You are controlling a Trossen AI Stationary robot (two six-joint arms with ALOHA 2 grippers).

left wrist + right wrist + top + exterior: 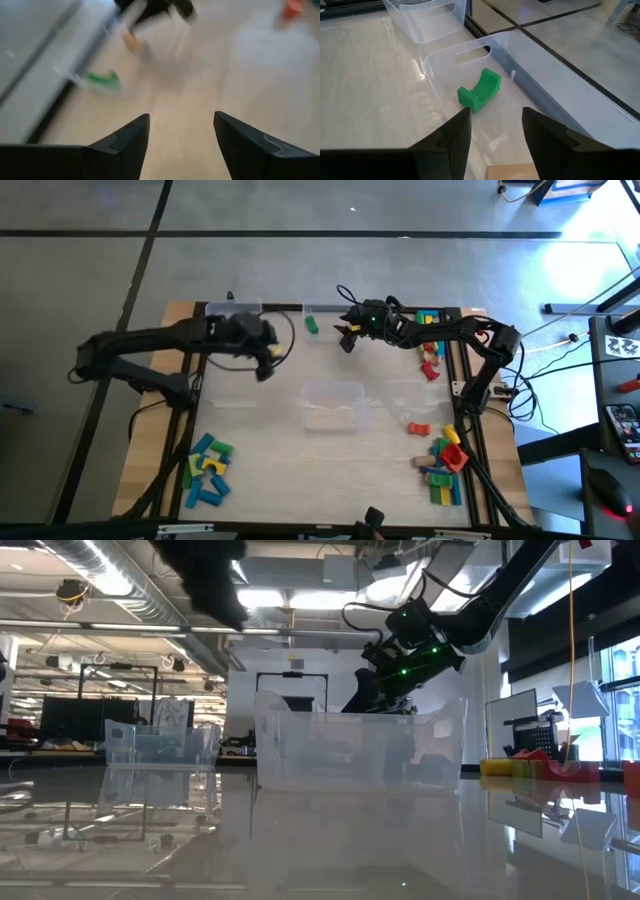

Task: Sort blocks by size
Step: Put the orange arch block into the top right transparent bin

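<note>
A green arch-shaped block (479,90) lies on the floor of a clear tub (540,50) at the table's far edge (311,325). My right gripper (496,120) hangs just above that tub (346,340), open, with nothing between its fingers. My left gripper (181,125) is open and has nothing in it. It hovers over bare table left of the middle (266,368). Loose blocks lie in piles at near left (207,470), near right (445,465) and far right (430,345). A tan block (512,172) lies in the tub, beyond my right gripper's two open fingers. Only the block's top corner shows at the picture's edge. The fingers slant downward over the tub and the block rests in it.
A second clear tub (333,405) stands mid-table and a third (232,310) at far left. A single orange-red block (418,428) lies right of the middle tub. Black frame rails run along both sides of the table.
</note>
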